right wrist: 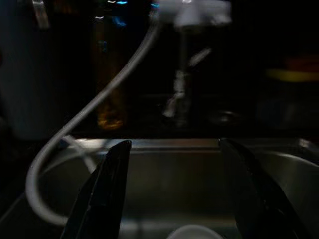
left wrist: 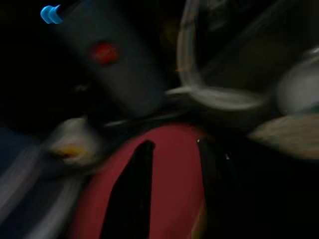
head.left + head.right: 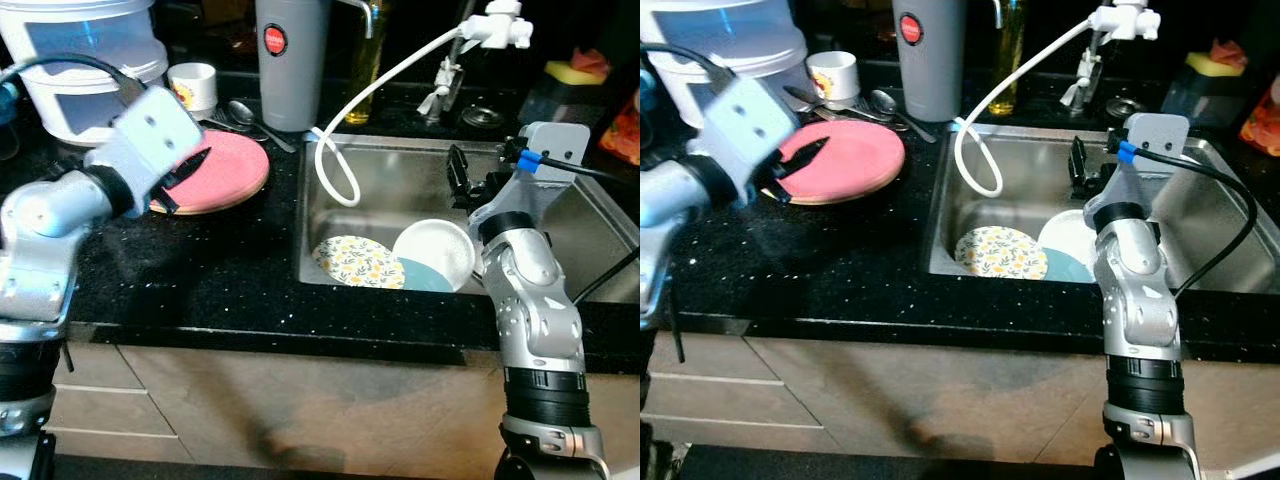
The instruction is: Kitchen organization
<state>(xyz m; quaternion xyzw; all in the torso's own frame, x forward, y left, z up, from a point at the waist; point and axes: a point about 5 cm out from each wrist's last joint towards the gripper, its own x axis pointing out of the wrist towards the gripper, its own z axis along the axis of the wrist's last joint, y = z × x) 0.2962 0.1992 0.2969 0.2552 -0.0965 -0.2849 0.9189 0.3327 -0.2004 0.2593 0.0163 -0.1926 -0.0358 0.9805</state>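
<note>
My left wrist view is smeared, so the pink plate, the grey bottle and the little cup look fuzzy. My left arm covers the left edge of that plate on the desk. In the sink, my right arm hides part of the white bowl, and the bowl covers most of a blue dish. The white bucket is cut off at the top.

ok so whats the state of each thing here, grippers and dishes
left gripper: open, over the round pink plate
right gripper: open, empty, above the steel sink
pink plate: flat on the black counter
floral plate: lying in the sink
white bowl: tilted in the sink
</note>
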